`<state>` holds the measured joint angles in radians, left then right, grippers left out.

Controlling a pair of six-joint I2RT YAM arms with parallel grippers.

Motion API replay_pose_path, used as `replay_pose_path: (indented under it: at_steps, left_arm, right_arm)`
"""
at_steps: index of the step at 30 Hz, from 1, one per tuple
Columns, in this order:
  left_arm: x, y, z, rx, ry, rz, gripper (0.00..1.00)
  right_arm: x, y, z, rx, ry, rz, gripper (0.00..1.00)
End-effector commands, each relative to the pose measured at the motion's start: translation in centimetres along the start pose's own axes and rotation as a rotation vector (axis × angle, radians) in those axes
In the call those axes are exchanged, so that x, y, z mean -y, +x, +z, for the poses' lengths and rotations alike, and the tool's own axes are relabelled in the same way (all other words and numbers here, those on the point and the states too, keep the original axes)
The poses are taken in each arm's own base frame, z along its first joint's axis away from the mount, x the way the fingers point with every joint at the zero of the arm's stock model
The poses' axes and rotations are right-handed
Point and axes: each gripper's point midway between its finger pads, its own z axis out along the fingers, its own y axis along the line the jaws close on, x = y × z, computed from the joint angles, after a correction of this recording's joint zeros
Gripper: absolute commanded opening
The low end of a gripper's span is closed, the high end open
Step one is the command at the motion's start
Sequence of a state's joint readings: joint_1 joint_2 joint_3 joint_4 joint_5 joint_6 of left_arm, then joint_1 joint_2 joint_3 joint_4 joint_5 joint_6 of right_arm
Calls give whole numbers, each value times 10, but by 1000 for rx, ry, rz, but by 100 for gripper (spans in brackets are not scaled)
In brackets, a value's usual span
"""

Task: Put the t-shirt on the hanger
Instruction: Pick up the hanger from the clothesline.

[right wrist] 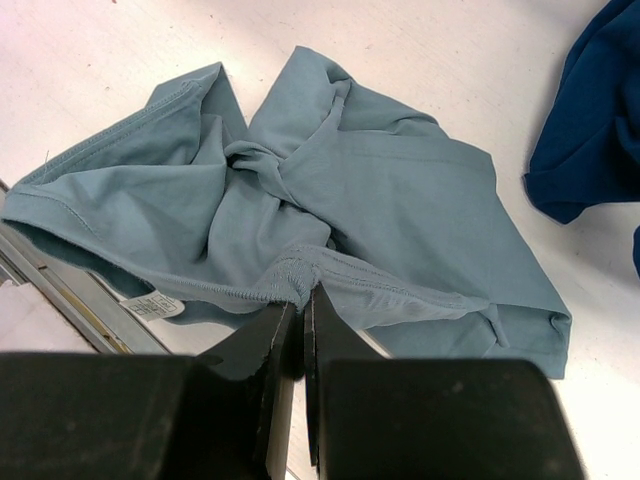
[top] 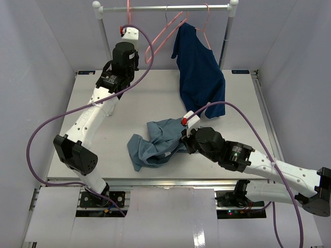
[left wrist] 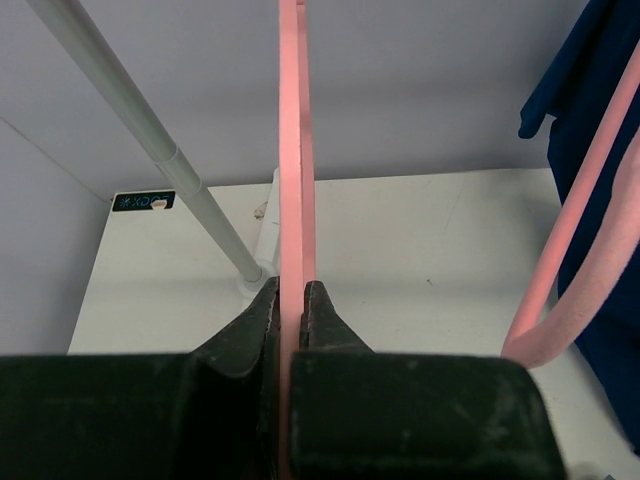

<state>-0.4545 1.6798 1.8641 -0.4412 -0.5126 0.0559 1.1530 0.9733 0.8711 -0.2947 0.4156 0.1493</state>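
Overhead from behind, down onto table (top: 155,98). Close wrist views: left on hanger (left wrist: 291,150), right on t-shirt (right wrist: 400,200), both shared overhead.

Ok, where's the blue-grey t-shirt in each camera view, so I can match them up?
Top external: the t-shirt lies crumpled low of centre, next to the right gripper.
Left wrist: not in it.
Right wrist: the t-shirt fills the middle, its collar edge pinched in the right gripper.
Shared landmark: the dark navy shirt, upper centre in the top view, at the right edge of both wrist views.
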Motion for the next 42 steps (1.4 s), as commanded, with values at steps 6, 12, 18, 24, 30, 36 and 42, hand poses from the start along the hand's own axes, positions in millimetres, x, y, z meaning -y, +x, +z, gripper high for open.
replay_pose_path:
  at_steps: [6, 12, 18, 24, 30, 36, 42]
  left_arm:
    - [-35, -60, -54, 126, -10, -93, 0]
    - [-44, -11, -79, 13, -4, -51, 0]
    - [-49, -3, -105, 41, 50, -66, 0]
    - [-46, 19, -128, -25, 116, -98, 0]
    - [11, 88, -188, -121, 508, -246, 0]
    - [31, 117, -265, -184, 807, -280, 0]
    - [8, 107, -323, -110, 873, -284, 0]
  right_arm:
    - [1, -18, -3, 70, 4, 15, 8]
    - [2, -19, -3, 75, 10, 15, 8]
    - [4, -19, -3, 75, 16, 14, 8]
    - [8, -20, -5, 84, 39, 21, 8]
    - [13, -20, -1, 73, 72, 43, 8]
    - [26, -21, 13, 29, 135, 76, 8]
    - [44, -22, 37, -43, 189, 111, 8]
